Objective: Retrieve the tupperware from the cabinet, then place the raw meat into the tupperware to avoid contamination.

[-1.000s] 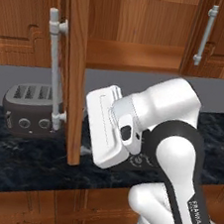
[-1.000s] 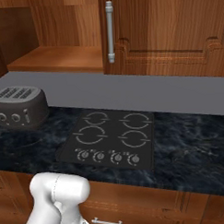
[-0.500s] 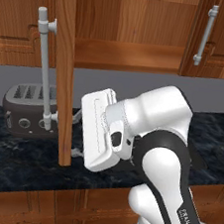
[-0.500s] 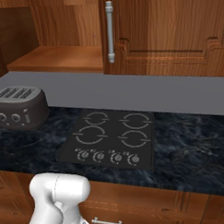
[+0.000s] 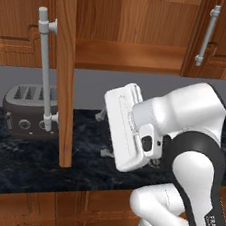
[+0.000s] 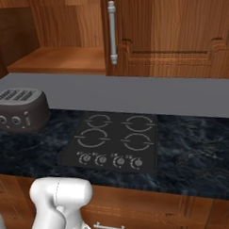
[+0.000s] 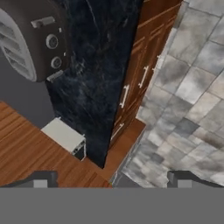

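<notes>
The cabinet (image 5: 128, 51) stands open. Its door (image 5: 63, 78) is swung out edge-on, with the grey bar handle (image 5: 44, 70) on its left face. From the right base view I see the cabinet's wooden shelf (image 6: 62, 59) at the upper left. My gripper (image 5: 103, 134) hangs open a little to the right of the door's lower edge and touches nothing. In the hand view the gripper (image 7: 112, 179) is open with nothing between its tips, looking past the door's wood (image 7: 35, 157). The tupperware and the raw meat are out of view.
A dark grey toaster (image 5: 27, 111) (image 6: 19, 111) (image 7: 30, 39) sits on the black marble counter (image 5: 22, 166) behind the open door. A black stovetop (image 6: 113, 142) lies to its right. Closed cabinet doors (image 6: 169, 34) hang above it. Low drawers (image 7: 140, 74) front the counter.
The cabinet door swung further open to the left. My hand followed it, then drew back to the right, clear of the door's edge.
</notes>
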